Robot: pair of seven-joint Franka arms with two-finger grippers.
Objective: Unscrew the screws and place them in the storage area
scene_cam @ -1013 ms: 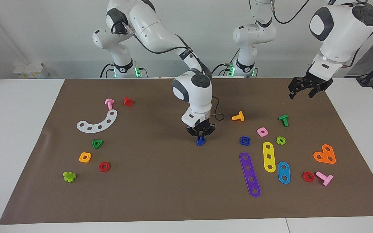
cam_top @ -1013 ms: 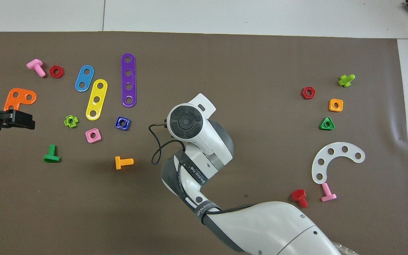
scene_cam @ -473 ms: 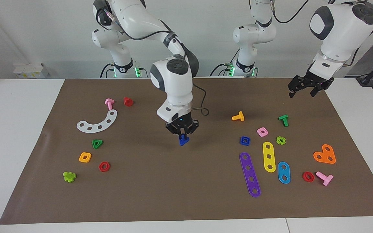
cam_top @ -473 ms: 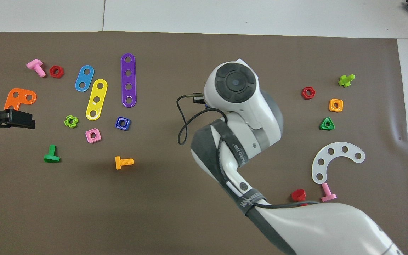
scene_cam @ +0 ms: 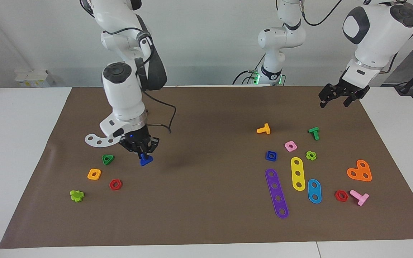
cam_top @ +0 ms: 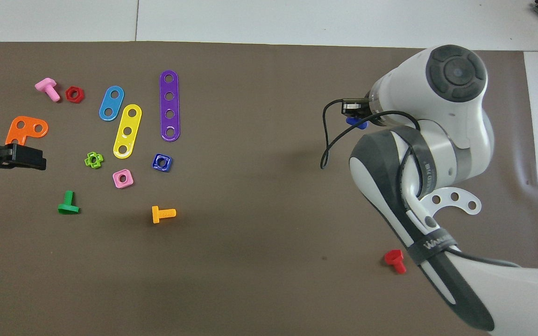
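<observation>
My right gripper [scene_cam: 143, 153] is shut on the royal-blue bolt [scene_cam: 146, 160] and holds it head down well above the brown mat [scene_cam: 206, 208], beside the green triangular nut [scene_cam: 108, 159]. In the overhead view only a blue tip of the bolt [cam_top: 357, 122] shows under the wrist. The matching blue square nut [scene_cam: 271, 155] lies on the mat toward the left arm's end, also seen from overhead [cam_top: 162, 162]. My left gripper [scene_cam: 339, 99] is open and empty, raised over the mat's corner at the left arm's end, waiting.
Below the right gripper's area lie an orange square nut [scene_cam: 94, 174], a red hex nut [scene_cam: 115, 184], a lime bolt [scene_cam: 76, 195] and a white curved strip [scene_cam: 97, 140]. Around the blue nut lie an orange bolt [scene_cam: 264, 129], a pink nut [scene_cam: 290, 146], and purple [scene_cam: 276, 193] and yellow [scene_cam: 298, 173] strips.
My right arm has swung from the mat's middle toward its own end, carrying the blue bolt to a spot beside the green triangular nut. The left arm has stayed put.
</observation>
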